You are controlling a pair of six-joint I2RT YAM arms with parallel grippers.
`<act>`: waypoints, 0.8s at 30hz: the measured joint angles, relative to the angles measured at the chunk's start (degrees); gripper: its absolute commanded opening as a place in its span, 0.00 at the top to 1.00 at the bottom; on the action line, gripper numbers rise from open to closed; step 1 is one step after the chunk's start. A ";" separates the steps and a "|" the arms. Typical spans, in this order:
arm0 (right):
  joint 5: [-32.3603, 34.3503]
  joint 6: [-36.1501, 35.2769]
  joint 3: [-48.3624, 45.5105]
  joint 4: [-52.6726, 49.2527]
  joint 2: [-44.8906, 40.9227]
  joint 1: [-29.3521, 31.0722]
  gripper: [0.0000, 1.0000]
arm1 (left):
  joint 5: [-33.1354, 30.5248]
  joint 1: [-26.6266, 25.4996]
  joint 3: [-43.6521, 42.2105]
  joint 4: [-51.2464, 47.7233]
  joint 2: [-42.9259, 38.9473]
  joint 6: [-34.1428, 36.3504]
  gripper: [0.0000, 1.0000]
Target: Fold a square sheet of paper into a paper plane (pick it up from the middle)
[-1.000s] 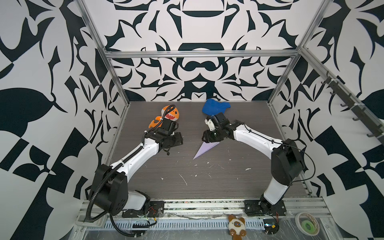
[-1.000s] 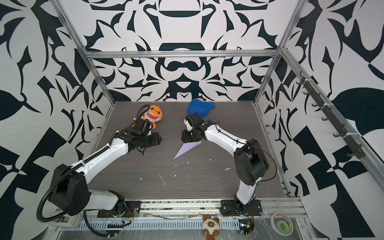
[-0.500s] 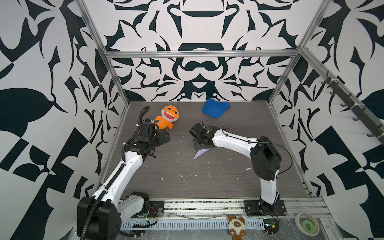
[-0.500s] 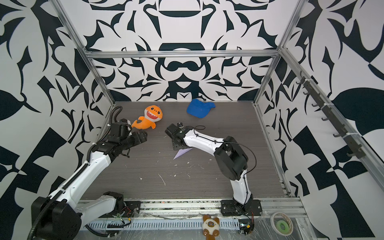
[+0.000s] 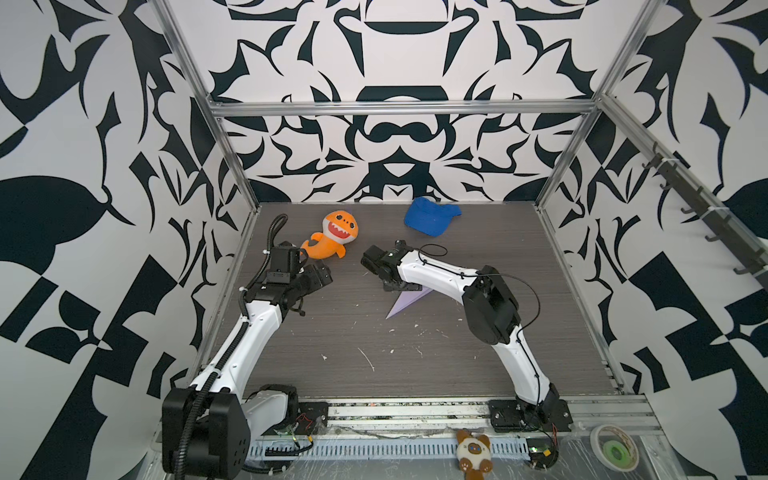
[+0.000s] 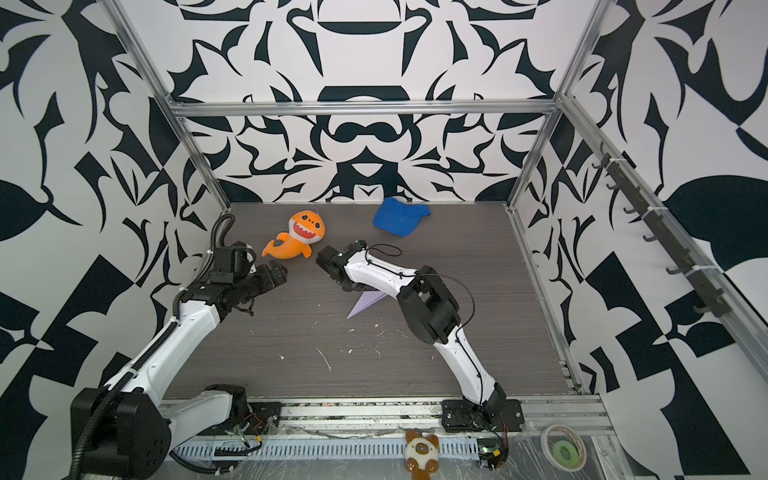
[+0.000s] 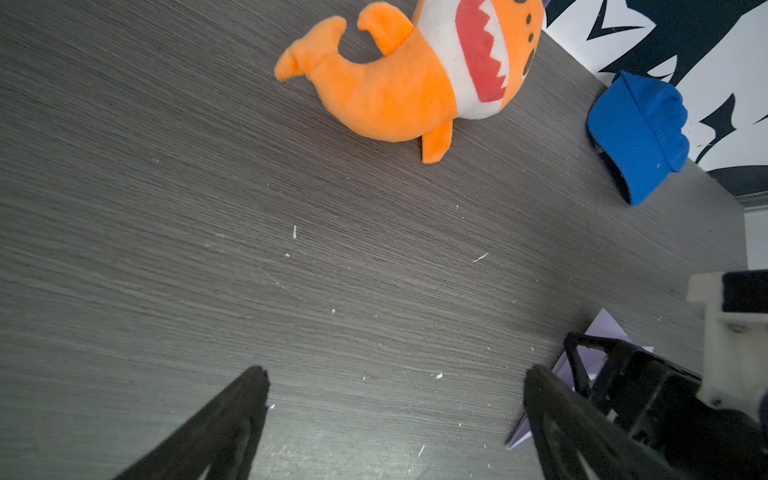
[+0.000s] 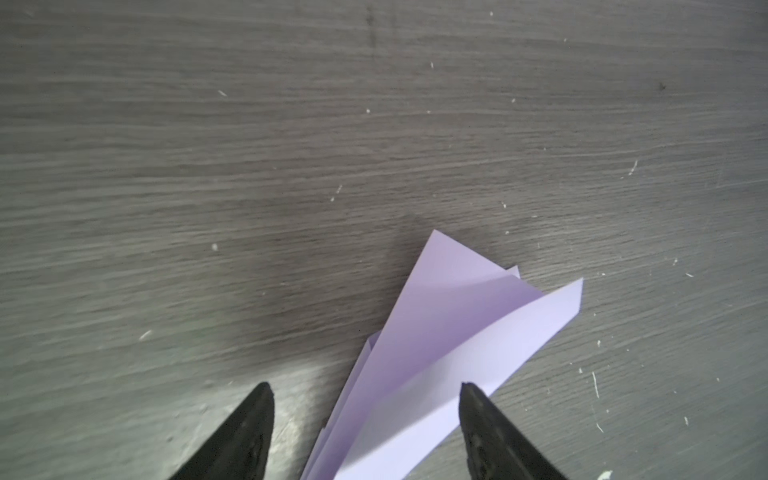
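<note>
Right gripper (image 5: 401,286) (image 6: 357,286) is hovering low over the wide tail of the paper plane (image 5: 405,302) (image 6: 365,302) in both top views. Its black body is covering that end, so from above I cannot tell how its jaws are standing or whether they are touching the paper. Only the pointed front of the plane is showing, lying flat near the middle of the table (image 5: 353,340). The left gripper (image 5: 322,277) is hanging well apart from it, near the tail of the orange plush shark (image 5: 332,239). A blue cap (image 5: 430,218) is lying by the back wall.

Through the left wrist camera, the left gripper (image 7: 395,374) is standing with its fingers spread wide over bare table, gripping nothing. The right gripper's dark frame is hiding most of the plane (image 7: 602,328), and only small lavender patches are peeking out.

Through the right wrist camera, the right gripper (image 8: 365,388) is holding its fingers apart, with the plane (image 8: 449,332) lying on the table between them. One fingertip (image 8: 473,399) is overlapping the paper's edge, though whether it is touching is unclear. The picture's edge is cutting off the nose.
</note>
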 measured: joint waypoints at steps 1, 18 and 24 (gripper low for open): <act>0.00 0.48 0.66 -0.48 0.61 -0.11 0.31 | 0.15 0.00 0.00 0.04 0.24 -0.02 0.01; 1.25 5.44 1.49 -6.16 0.81 -0.39 0.62 | 2.36 0.00 0.00 0.11 2.95 -0.02 0.01; 0.57 6.27 -0.92 -6.19 -1.05 -0.39 0.63 | 2.40 0.00 0.00 0.11 3.21 -0.02 0.00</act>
